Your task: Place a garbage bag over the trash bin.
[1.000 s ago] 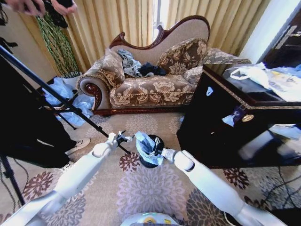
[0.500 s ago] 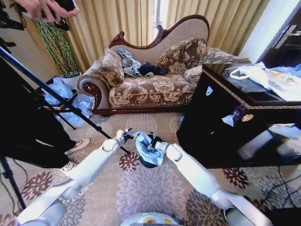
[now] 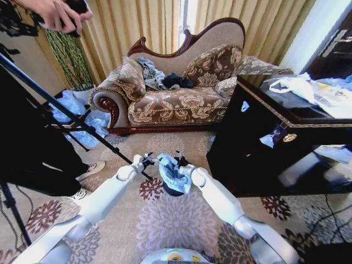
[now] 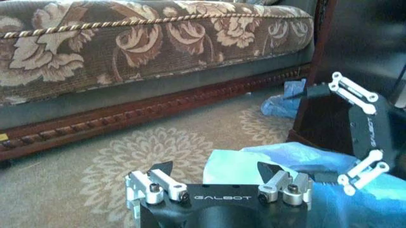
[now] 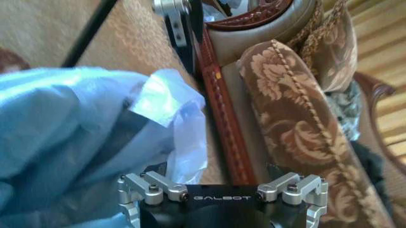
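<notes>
**Head view: thin bag heaped on the bin, a gripper at each side**

Head view puts the left gripper (image 3: 147, 160) just beside the left edge of the garbage bag (image 3: 172, 173), its fingers spread apart with nothing between them; the left wrist view confirms the gap, with only carpet (image 4: 127, 156) and a bag corner beyond. The bag lies bunched over the top of the trash bin (image 3: 171, 191), which stands on the carpet in front of the sofa (image 3: 176, 99). The right gripper (image 3: 179, 161) hangs over the bag's far edge, fingers also apart, empty.

The plastic looks feather-light, limp and slippery, likely to crumple, cling and tear if tugged hard. Opposite points on its open hem seem the best hold, pinching a single layer.
</notes>
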You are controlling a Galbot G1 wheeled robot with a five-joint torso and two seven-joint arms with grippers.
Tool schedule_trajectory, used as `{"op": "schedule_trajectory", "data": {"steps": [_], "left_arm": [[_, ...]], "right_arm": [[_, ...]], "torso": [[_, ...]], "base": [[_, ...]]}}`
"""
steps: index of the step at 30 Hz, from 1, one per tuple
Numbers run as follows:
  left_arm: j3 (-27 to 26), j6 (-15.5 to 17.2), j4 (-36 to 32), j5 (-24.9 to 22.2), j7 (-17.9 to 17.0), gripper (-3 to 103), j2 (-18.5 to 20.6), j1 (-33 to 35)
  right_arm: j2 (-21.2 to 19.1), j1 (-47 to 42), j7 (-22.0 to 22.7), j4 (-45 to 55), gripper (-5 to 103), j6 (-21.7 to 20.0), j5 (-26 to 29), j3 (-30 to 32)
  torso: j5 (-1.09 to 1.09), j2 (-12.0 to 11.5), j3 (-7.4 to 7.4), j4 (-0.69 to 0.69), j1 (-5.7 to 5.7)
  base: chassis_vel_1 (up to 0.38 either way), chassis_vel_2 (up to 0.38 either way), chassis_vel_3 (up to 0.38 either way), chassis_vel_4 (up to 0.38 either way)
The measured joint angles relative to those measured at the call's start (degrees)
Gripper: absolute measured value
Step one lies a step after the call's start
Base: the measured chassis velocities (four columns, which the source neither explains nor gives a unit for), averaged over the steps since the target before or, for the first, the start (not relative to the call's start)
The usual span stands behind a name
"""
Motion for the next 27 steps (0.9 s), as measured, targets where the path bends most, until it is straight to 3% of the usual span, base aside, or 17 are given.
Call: {"op": "schedule_trajectory", "data": {"steps": [1, 6, 27], "left_arm": [[-0.8, 0.1, -1.1, -0.3, 0.1, 92, 0.6, 1.3], [-1.2, -0.3, -0.9, -0.4, 0.4, 92, 0.6, 1.8], [-2.4, -5.3, 11.1, 0.9, 0.8, 92, -5.2, -0.7]], "right_arm": [[0.7, 0.2, 1.5, -0.7, 100, 1.5, -5.8, 1.7], [2.4, 1.0, 4.5, -4.0, 100, 4.2, -12.4, 4.6], [6.1, 2.8, 14.5, -14.7, 100, 10.6, -22.9, 15.9]], "torso": [[0.00, 0.0, 0.00, 0.00, 0.00], [0.01, 0.0, 0.00, 0.00, 0.00], [0.01, 0.0, 0.00, 0.00, 0.00]], "base": [[0.000, 0.000, 0.000, 0.000], [0.000, 0.000, 0.000, 0.000], [0.000, 0.000, 0.000, 0.000]]}}
